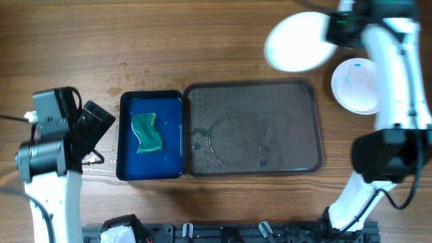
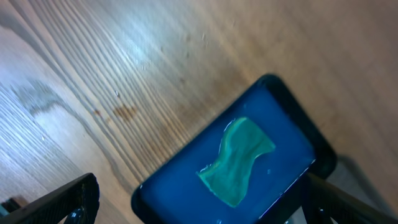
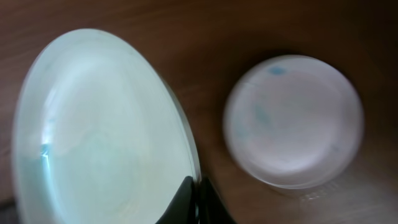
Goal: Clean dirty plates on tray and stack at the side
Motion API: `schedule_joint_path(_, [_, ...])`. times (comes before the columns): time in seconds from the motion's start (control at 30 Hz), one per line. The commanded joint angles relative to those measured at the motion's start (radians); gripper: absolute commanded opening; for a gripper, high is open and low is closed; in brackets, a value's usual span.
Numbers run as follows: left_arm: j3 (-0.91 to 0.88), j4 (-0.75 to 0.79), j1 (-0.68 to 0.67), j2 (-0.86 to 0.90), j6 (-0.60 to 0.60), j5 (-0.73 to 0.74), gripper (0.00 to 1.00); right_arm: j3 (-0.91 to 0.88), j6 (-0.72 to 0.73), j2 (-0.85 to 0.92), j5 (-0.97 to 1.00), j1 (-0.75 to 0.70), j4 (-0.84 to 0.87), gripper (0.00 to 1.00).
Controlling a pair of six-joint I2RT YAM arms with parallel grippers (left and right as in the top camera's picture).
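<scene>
R fingers (image 3: 198,202) pinch a white plate (image 3: 106,124) by its rim, 2nd plate (image 3: 292,121) just beside. L fingers (image 1: 94,131) wide apart, sponge (image 2: 236,162) in front.

Worktop (image 1: 202,40): brown wood under me, grain running lengthwise.
Stains (image 1: 116,84): small dark spots on the wood.
Light: pale sheen across the grain.
</scene>
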Motion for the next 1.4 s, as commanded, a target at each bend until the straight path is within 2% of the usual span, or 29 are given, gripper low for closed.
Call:
schedule_joint_path(0.0, [0.003, 0.009, 0.003, 0.094, -0.009, 0.080, 1.00, -0.060, 0.085, -0.003, -0.063, -0.248, -0.031, 0.04])
schedule_joint_path(0.1, [0.003, 0.023, 0.000, 0.142, -0.009, 0.108, 1.00, -0.142, 0.132, -0.003, -0.067, -0.443, -0.019, 0.05])
schedule_joint_path(0.2, [0.003, 0.048, -0.014, 0.145, -0.009, 0.108, 1.00, -0.231, 0.142, -0.003, -0.099, -0.533, 0.022, 0.04])
schedule_joint_path(0.47, [0.003, 0.058, -0.047, 0.144, -0.010, 0.108, 1.00, -0.504, 0.169, -0.002, -0.119, -0.471, 0.274, 0.04])
schedule_joint_path(0.63, [0.003, 0.046, -0.046, 0.144, -0.009, 0.108, 1.00, -0.552, 0.164, -0.002, -0.122, -0.433, 0.342, 0.06])
schedule_joint_path(0.67, [0.003, 0.047, -0.046, 0.144, -0.009, 0.108, 1.00, -0.552, 0.164, -0.002, -0.122, -0.427, 0.347, 0.19])
schedule_joint_path(0.7, [0.003, 0.047, -0.046, 0.144, -0.009, 0.108, 1.00, -0.552, 0.165, -0.002, -0.127, -0.423, 0.350, 0.40])
schedule_joint_path(0.73, [0.003, 0.046, -0.047, 0.144, -0.009, 0.109, 1.00, -0.551, 0.165, -0.002, -0.127, -0.420, 0.351, 0.68])
schedule_joint_path(0.77, [0.003, 0.044, -0.046, 0.144, -0.009, 0.109, 1.00, -0.551, 0.163, -0.002, -0.135, -0.419, 0.352, 0.81])
schedule_joint_path(0.83, [0.003, 0.044, -0.047, 0.144, -0.006, 0.108, 1.00, -0.539, 0.132, -0.002, -0.173, -0.419, 0.350, 0.91])
schedule_joint_path(1.0, [0.003, 0.048, -0.047, 0.144, 0.028, 0.109, 1.00, -0.423, 0.071, -0.034, -0.267, -0.403, 0.275, 0.92])
schedule_joint_path(1.13, [0.003, 0.056, -0.073, 0.144, 0.177, 0.187, 1.00, -0.340, -0.024, -0.140, -0.334, -0.322, 0.237, 0.92])
schedule_joint_path(1.23, [0.003, 0.059, -0.169, 0.142, 0.263, 0.185, 1.00, -0.321, -0.075, -0.257, -0.335, -0.205, 0.219, 0.92])
schedule_joint_path(1.37, [0.003, 0.078, -0.307, 0.103, 0.267, 0.092, 1.00, -0.321, -0.098, -0.382, -0.268, -0.039, 0.182, 0.92])
